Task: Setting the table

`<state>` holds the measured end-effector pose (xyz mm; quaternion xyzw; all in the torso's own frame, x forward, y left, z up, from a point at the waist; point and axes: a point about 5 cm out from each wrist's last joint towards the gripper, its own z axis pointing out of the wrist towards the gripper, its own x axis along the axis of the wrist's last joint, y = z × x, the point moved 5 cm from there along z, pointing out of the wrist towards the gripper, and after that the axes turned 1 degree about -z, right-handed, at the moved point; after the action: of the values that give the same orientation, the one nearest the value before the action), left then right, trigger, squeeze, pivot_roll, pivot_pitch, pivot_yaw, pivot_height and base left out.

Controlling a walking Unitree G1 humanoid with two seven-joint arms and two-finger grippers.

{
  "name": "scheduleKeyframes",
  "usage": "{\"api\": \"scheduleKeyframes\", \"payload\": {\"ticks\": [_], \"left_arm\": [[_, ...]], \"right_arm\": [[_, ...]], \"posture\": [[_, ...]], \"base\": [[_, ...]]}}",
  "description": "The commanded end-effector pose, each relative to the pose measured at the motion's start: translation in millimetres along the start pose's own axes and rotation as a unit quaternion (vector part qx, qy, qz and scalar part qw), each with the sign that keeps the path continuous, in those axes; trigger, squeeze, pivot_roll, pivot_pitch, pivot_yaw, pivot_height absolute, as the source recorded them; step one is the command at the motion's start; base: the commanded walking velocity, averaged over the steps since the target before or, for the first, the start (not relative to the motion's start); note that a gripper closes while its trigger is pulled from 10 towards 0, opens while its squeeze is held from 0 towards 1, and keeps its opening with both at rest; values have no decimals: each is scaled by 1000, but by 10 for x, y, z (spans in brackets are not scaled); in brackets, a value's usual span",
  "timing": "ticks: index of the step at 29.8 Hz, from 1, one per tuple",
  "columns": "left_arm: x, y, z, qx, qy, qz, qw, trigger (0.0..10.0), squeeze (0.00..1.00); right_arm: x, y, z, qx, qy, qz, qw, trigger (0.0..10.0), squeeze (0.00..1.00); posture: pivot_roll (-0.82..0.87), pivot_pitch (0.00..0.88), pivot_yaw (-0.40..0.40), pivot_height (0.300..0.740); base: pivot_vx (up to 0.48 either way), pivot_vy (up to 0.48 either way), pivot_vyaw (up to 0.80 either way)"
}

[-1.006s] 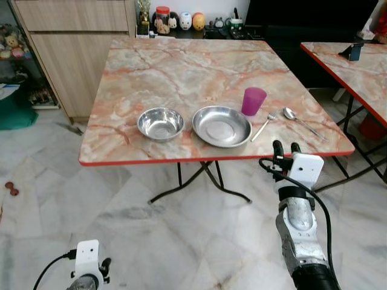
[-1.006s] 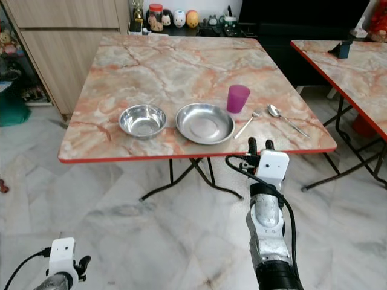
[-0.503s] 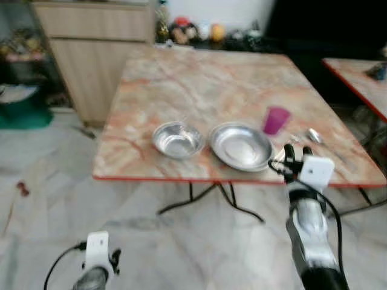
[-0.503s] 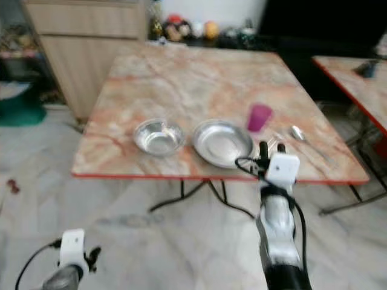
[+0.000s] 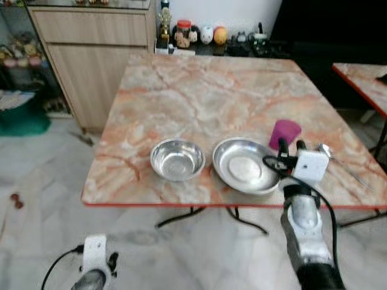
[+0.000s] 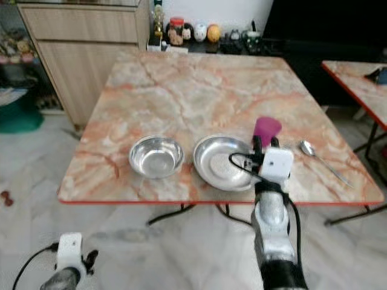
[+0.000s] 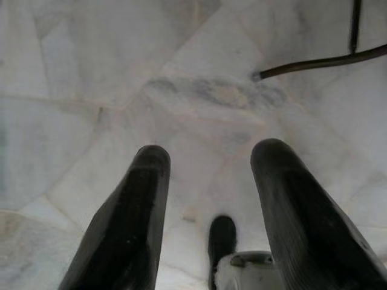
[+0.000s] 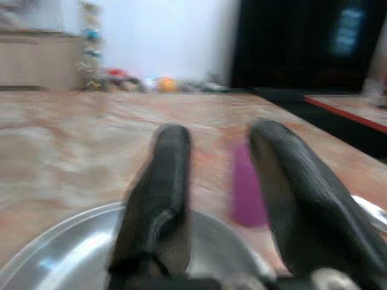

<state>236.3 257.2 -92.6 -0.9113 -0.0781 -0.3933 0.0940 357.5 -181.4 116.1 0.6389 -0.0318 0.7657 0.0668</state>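
Marble-patterned table (image 5: 205, 96) carries a round steel plate (image 5: 245, 165) beneath the right gripper (image 8: 221, 181), fingers spread. Ahead between them stands a purple plastic cup (image 8: 245, 184). Left gripper (image 7: 208, 199) hangs spread over the floor.

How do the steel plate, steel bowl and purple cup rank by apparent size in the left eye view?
1. Steel plate, the widest.
2. Steel bowl, clearly narrower than the plate.
3. Purple cup, the smallest, though the right gripper overlaps its lower edge, so part is hidden.
All three sit at similar depth, so nearness hardly skews this.
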Motion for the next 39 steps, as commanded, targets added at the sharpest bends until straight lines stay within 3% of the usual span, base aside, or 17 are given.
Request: {"api": "scheduleKeyframes", "payload": {"ticks": [1, 6, 11, 12, 13, 14, 15, 20, 23, 25, 26, 29, 39], "left_arm": [[-25, 58, -4, -4, -2, 0, 1000, 10000, 0], [-39, 52, -9, -5, -4, -1, 1000, 10000, 0], [-59, 38, -14, -4, -7, 0, 1000, 10000, 0], [-61, 36, -13, -4, -8, 0, 1000, 10000, 0], [-61, 35, -12, -5, -9, 0, 1000, 10000, 0], [-60, 34, -11, -5, -10, 1, 1000, 10000, 0], [-59, 33, -10, -5, -10, 1, 1000, 10000, 0], [-51, 45, -4, -6, -12, 1, 1000, 10000, 0], [-54, 45, -5, -6, -12, 2, 1000, 10000, 0], [-54, 42, -5, -6, -13, 2, 1000, 10000, 0], [-54, 40, -5, -5, -13, 2, 1000, 10000, 0], [-64, 23, -8, -4, -13, 2, 1000, 10000, 0], [-92, -8, -18, 0, -17, 2, 1000, 10000, 0]], "right_arm": [[-1, 151, -6, -20, -3, -2, 1000, 10000, 0], [-38, 190, -12, -29, -15, 2, 999, 10000, 0], [-59, 291, -21, -50, -27, 38, 998, 10000, 0], [-84, 339, -32, -58, -36, 61, 996, 10000, 75], [-95, 369, -40, -62, -40, 75, 994, 10000, 631], [-112, 404, -49, -67, -44, 96, 992, 10000, 1000], [-135, 454, -61, -75, -50, 121, 988, 10000, 1000], [-205, 697, -53, -121, -69, 147, 979, 10000, 1000], [-226, 723, -9, -123, -80, 161, 976, 10000, 1000], [-226, 646, 51, -98, -90, 154, 979, 10000, 996], [-214, 606, 75, -86, -91, 153, 980, 10000, 0], [-202, 461, 170, -58, -105, 156, 980, 10000, 0], [-305, 268, 241, -14, -158, 121, 980, 10000, 0]], "posture": [[-29, 0, -63, 740], [-30, 0, -61, 740], [-34, 0, -60, 740], [-34, 0, -60, 740], [-34, 0, -60, 740], [-34, 0, -60, 740], [-34, 0, -60, 740], [-40, 0, -59, 740], [-40, 0, -55, 740], [-41, 0, -54, 740], [-38, 0, -53, 740], [-38, 0, -52, 740], [-41, 0, -48, 740]], "base": [[0, 0, 0], [0, 0, 0], [0, 0, 0], [0, 0, 0], [0, 0, 0], [0, 0, 0], [0, 0, 0], [0, 0, 0], [0, 0, 0], [0, 0, 0], [0, 0, 0], [0, 0, 0], [0, 0, 0]]}}
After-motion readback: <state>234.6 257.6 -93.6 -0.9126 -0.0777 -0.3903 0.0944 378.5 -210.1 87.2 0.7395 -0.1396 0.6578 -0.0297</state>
